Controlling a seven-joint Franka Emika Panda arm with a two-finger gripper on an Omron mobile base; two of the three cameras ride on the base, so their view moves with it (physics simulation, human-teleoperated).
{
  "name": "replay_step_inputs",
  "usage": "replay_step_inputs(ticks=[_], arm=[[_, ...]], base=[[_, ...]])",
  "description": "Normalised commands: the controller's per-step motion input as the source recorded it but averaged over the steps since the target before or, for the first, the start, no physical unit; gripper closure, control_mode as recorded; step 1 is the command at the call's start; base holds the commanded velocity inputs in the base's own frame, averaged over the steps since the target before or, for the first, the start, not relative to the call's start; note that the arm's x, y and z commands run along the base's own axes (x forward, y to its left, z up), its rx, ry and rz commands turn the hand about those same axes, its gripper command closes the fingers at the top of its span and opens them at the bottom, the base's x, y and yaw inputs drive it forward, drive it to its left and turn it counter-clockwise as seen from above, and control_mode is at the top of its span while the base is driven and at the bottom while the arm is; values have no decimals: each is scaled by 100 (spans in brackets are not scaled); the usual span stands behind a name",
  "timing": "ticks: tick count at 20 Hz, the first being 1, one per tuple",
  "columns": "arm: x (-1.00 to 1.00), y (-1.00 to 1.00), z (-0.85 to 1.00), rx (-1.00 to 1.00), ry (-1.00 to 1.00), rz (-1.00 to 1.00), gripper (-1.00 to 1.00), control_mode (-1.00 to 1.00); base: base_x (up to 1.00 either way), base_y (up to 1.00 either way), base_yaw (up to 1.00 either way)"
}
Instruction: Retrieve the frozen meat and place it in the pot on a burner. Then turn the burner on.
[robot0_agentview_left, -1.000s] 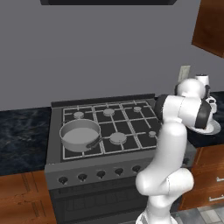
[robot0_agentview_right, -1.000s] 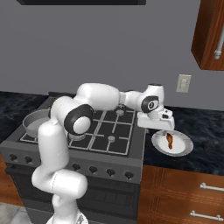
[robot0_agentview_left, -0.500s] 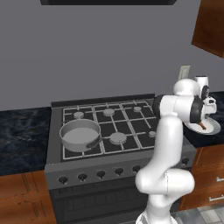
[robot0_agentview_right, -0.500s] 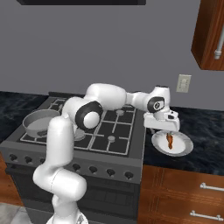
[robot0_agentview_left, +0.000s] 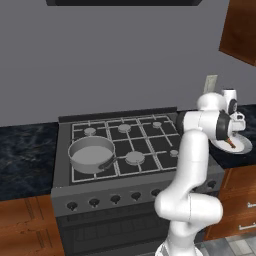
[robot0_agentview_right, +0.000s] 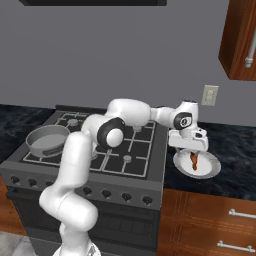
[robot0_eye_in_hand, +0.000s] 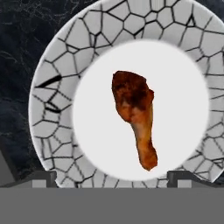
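The frozen meat (robot0_eye_in_hand: 135, 113), a glossy brown-orange drumstick, lies in the middle of a white plate (robot0_eye_in_hand: 48, 87) with a crackle-pattern rim. That plate (robot0_agentview_right: 211, 169) sits on the dark counter just right of the stove. My gripper (robot0_agentview_right: 189, 148) hangs open directly above the meat (robot0_agentview_right: 194, 161), not touching it, and its fingertips (robot0_eye_in_hand: 41, 176) stand wide apart over the plate, on either side of the meat. The pot (robot0_agentview_left: 90, 154), a shallow grey saucepan with a dark handle, stands empty on the front-left burner, also seen as the pot (robot0_agentview_right: 47, 139).
The black gas stove (robot0_agentview_left: 145, 145) has a row of knobs (robot0_agentview_left: 115, 199) along its front. A wall outlet (robot0_agentview_right: 209, 95) is behind the plate, a wooden upper cabinet (robot0_agentview_right: 242, 40) hangs at the right, and drawers (robot0_agentview_right: 220, 225) sit below the counter.
The hand has swung right from over the stove's edge and settled lower over the plate. The jaws stayed open; pot and meat have not moved.
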Motion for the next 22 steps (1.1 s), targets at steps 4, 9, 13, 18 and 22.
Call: replay_step_inputs(ticks=[4, 9, 13, 18, 22], arm=[[21, -5, -37, 2, 0, 0, -100, -100], [20, -9, -33, 6, -1, 0, -100, -100], [15, -31, -21, 8, 0, 0, -100, -100], [12, -35, -19, 7, 0, 0, -100, -100], [9, -19, -37, 4, 0, 1, -100, -100]], base=[[0, 0, 0], [0, 0, 0], [0, 0, 0], [0, 0, 0], [0, 0, 0]])
